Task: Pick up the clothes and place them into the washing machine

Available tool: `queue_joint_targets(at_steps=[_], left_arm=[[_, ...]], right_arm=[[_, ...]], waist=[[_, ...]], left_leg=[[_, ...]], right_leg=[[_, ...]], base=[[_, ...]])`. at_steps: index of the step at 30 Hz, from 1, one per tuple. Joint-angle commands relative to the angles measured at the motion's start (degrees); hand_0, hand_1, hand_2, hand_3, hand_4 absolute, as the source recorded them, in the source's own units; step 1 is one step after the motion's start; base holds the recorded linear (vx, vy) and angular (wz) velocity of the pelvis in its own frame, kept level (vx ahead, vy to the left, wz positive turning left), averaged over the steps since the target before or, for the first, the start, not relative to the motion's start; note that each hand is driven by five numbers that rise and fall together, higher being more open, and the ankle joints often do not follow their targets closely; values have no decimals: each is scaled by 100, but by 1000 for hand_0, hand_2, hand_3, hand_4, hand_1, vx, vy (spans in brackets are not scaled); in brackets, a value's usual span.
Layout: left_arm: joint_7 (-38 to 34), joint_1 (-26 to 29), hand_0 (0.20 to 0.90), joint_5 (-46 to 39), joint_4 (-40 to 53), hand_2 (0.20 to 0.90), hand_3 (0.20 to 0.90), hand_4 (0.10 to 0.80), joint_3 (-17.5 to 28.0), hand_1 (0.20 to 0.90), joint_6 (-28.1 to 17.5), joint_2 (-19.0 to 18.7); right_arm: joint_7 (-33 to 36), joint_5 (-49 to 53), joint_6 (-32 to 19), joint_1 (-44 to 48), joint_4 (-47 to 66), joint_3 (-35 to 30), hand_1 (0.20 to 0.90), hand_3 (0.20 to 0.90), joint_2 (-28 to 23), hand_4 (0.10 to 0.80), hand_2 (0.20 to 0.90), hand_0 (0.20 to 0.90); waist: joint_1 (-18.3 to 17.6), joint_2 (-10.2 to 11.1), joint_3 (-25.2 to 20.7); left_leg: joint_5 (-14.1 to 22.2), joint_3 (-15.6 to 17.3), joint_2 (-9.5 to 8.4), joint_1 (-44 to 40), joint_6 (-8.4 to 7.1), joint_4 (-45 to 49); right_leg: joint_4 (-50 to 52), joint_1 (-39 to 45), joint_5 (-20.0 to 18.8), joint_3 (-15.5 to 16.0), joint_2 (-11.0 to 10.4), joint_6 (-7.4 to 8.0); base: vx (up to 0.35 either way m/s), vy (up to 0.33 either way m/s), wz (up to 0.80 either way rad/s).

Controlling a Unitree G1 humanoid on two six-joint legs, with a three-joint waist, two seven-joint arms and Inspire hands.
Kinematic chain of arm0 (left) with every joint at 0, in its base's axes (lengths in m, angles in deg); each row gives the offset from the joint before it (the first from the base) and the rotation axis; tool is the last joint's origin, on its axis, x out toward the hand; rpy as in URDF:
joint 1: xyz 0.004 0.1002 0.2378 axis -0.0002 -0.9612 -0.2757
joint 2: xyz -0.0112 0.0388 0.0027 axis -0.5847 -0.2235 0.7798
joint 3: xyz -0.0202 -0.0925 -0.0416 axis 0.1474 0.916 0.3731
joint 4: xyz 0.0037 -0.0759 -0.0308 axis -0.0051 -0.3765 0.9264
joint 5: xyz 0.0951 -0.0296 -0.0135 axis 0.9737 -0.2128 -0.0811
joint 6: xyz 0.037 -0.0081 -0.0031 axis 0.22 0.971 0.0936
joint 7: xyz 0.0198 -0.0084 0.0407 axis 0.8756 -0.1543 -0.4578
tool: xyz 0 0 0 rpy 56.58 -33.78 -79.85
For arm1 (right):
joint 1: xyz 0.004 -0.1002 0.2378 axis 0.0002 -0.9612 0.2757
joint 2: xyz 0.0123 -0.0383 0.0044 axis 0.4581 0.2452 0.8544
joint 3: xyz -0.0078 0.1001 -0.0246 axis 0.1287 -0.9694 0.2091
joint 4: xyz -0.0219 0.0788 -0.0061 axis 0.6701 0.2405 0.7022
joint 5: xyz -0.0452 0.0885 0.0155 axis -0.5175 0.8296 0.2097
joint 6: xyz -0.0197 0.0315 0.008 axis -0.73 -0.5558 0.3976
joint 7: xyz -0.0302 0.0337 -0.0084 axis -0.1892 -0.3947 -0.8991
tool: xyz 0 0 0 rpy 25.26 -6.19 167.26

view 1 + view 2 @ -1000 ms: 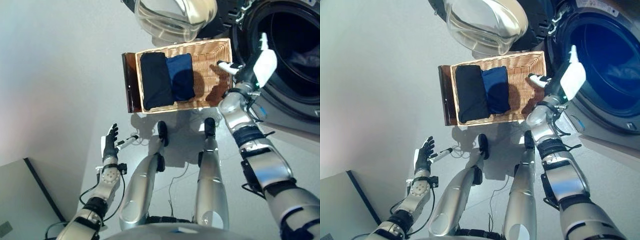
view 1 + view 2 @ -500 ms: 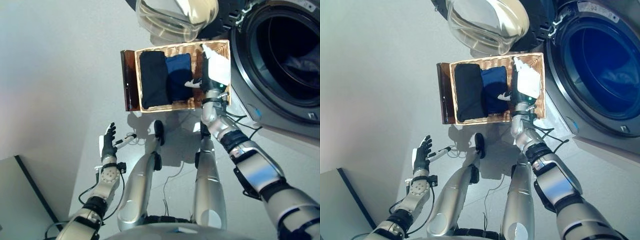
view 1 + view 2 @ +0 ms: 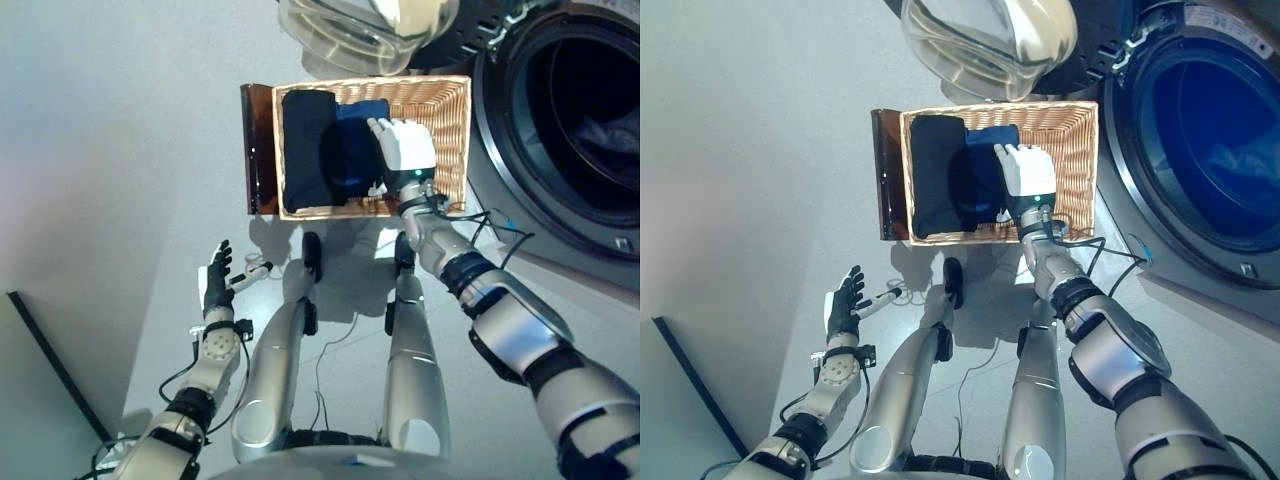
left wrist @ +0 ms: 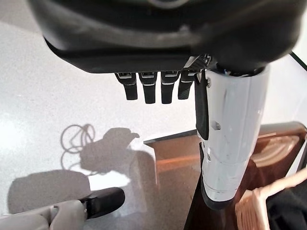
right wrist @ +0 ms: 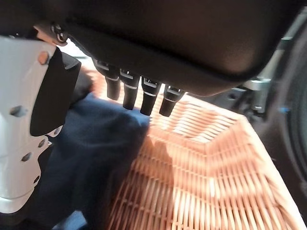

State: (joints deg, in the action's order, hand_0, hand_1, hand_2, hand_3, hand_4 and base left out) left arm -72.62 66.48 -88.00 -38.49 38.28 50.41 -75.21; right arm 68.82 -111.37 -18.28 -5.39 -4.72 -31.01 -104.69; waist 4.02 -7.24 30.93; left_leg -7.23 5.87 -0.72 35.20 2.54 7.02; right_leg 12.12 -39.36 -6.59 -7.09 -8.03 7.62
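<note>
A shallow wicker basket [image 3: 452, 120] rests on a low dark brown box [image 3: 256, 150] beside the washing machine [image 3: 560, 130]. In it lie a folded black garment [image 3: 303, 150] and a blue garment [image 3: 352, 150]. My right hand [image 3: 402, 145] hovers open over the right edge of the blue garment, fingers straight. The right wrist view shows its fingers [image 5: 144, 96] just above the blue cloth [image 5: 91, 158] and the wicker bottom [image 5: 201, 182]. My left hand [image 3: 217, 280] is open and empty, low at the left above the floor. A piece of clothing [image 3: 605, 130] lies inside the drum.
The machine's glass door [image 3: 360, 30] stands open above the basket's far side. A dark-edged panel [image 3: 40, 350] lies on the grey floor at the lower left.
My right hand has swung left from the basket's right part to over the blue garment. The camera has shifted a little. The left hand has stayed in place.
</note>
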Motion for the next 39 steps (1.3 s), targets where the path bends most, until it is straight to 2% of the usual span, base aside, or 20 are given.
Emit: queue_joint_targets(at_steps=[1, 12, 23, 34, 35, 36, 37, 39], left_arm=[[-88, -104, 900, -121, 160, 900, 900, 800, 325, 900, -345, -378], [-71, -10, 900, -265, 295, 900, 900, 800, 180, 900, -368, -451], [-84, 1, 900, -430, 1073, 900, 900, 800, 125, 900, -456, -586], [-29, 20, 900, -521, 1493, 900, 900, 800, 64, 900, -494, -560], [-41, 25, 900, -545, 1513, 900, 900, 800, 77, 900, -491, -545], [-41, 26, 900, -545, 1513, 900, 900, 800, 77, 900, -491, -545], [-63, 26, 900, -541, 1553, 900, 900, 800, 91, 900, -496, -544], [-63, 14, 900, -540, 1592, 900, 900, 800, 100, 900, -496, -541]], right_arm=[[116, -472, 95, 773, 113, 187, 900, 900, -145, 800, 900, 900], [21, -594, 266, 1308, -613, 480, 900, 900, -237, 800, 900, 900], [-62, -409, 419, 1844, -1353, 571, 900, 900, -652, 800, 900, 900], [-108, -364, 451, 2148, -1557, 671, 900, 900, -989, 800, 900, 900], [-91, -340, 471, 2201, -1552, 666, 543, 543, -1018, 545, 543, 543], [-91, -340, 471, 2202, -1552, 666, 505, 505, -1018, 518, 505, 505], [-77, -344, 485, 2241, -1536, 684, 225, 225, -1042, 318, 225, 225], [-64, -357, 489, 2246, -1514, 692, 200, 200, -1059, 300, 200, 200]], waist=[[206, -17, -114], [408, -29, -113], [667, -203, -113], [779, -294, -113], [779, -299, -113], [779, -299, -113], [775, -285, -113], [765, -276, -113]], left_leg=[[-200, -51, 148, 584, -599, 16], [-326, -270, 105, 1022, -626, 2], [-451, -563, -27, 1812, -669, 27], [-517, -662, -83, 2320, -676, 47], [-531, -675, -86, 2375, -681, 35], [-531, -675, -86, 2376, -681, 35], [-536, -670, -79, 2422, -682, 34], [-535, -662, -82, 2450, -682, 46]], right_leg=[[431, -154, 343, 179, 154, -274], [510, -491, 350, 390, 86, -257], [706, -1157, 417, 627, -21, -255], [732, -1617, 395, 643, -55, -241], [727, -1672, 395, 645, -48, -241], [728, -1674, 395, 645, -48, -241], [727, -1715, 394, 640, -49, -242], [741, -1740, 395, 641, -48, -243]], base=[[-24, -6, 5], [-20, -8, 9], [-22, 8, 15], [-6, 18, 2], [0, 18, -3], [3, 24, 4], [2, 18, 16], [2, 13, 9]])
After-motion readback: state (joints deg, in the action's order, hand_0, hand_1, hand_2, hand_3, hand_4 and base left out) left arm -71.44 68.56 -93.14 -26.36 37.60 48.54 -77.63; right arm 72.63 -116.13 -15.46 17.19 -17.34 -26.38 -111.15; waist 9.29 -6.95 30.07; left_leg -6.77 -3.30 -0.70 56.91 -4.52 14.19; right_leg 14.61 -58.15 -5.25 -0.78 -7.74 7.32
